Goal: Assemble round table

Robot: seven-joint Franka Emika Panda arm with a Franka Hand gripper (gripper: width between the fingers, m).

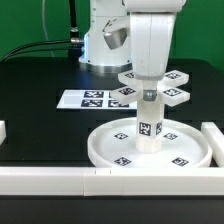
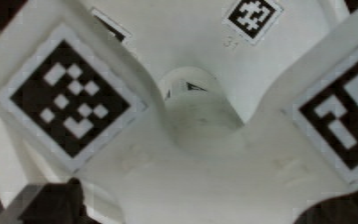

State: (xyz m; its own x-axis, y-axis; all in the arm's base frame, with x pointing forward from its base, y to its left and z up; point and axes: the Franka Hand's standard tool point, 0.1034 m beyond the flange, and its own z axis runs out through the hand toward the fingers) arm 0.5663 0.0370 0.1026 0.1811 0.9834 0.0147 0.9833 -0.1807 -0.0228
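Note:
The large round rimmed disc [image 1: 105, 150] lies flat on the black table. The stubby cylinder post [image 1: 150, 128] stands upright at its centre, a tag facing the camera. The small cross-shaped piece [image 1: 176, 96] sits level on top of the post, its tagged arms spreading out. My gripper [image 1: 150, 86] comes straight down onto the cross's hub and appears shut on it. In the wrist view the cross-shaped piece [image 2: 194, 140] fills the frame, with a dark fingertip [image 2: 43, 203] at each side of its middle. The contact itself is hidden.
The marker board [image 1: 85, 99] lies behind the disc on the exterior view's left. Long white bars run along the front [image 1: 50, 178], the exterior view's right [image 1: 213, 140] and the left edge [image 1: 3, 130]. The robot base [image 1: 100, 40] stands at the back.

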